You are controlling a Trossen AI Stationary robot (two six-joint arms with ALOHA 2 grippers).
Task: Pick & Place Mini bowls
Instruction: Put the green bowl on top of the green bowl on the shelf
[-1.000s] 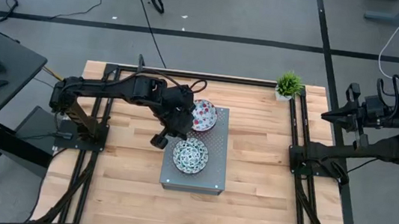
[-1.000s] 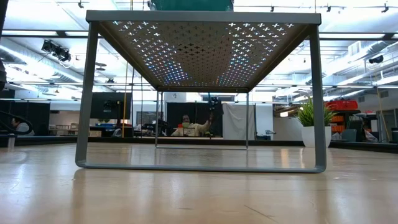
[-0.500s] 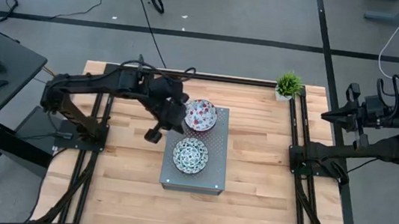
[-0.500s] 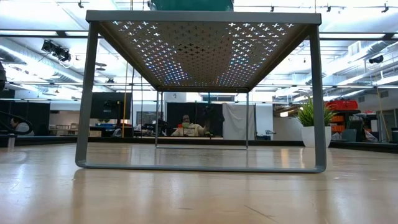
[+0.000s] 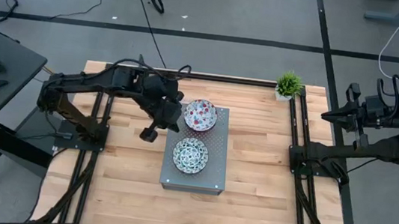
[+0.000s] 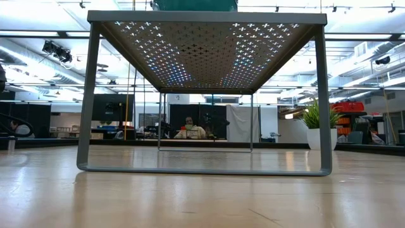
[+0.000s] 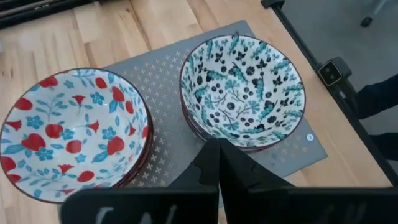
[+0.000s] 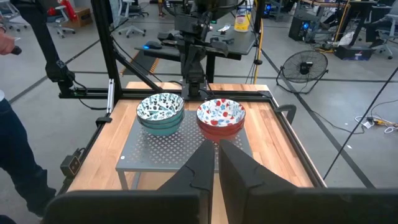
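On the grey box we see the blue-green bowls stacked nearer and the red bowls farther. Our left gripper hovers left of the box, fingers pressed together, holding nothing. Our right gripper waits beyond the table's right edge, nearly closed and empty.

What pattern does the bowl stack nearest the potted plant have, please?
Red floral bowl stack: red flowers, blue sprigs; left wrist view.

Overhead, table-level, two wrist views

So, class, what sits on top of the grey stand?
Two bowl stacks: red-patterned and blue-green, on the stand. How many bowls each stack holds is hidden by its top bowl.
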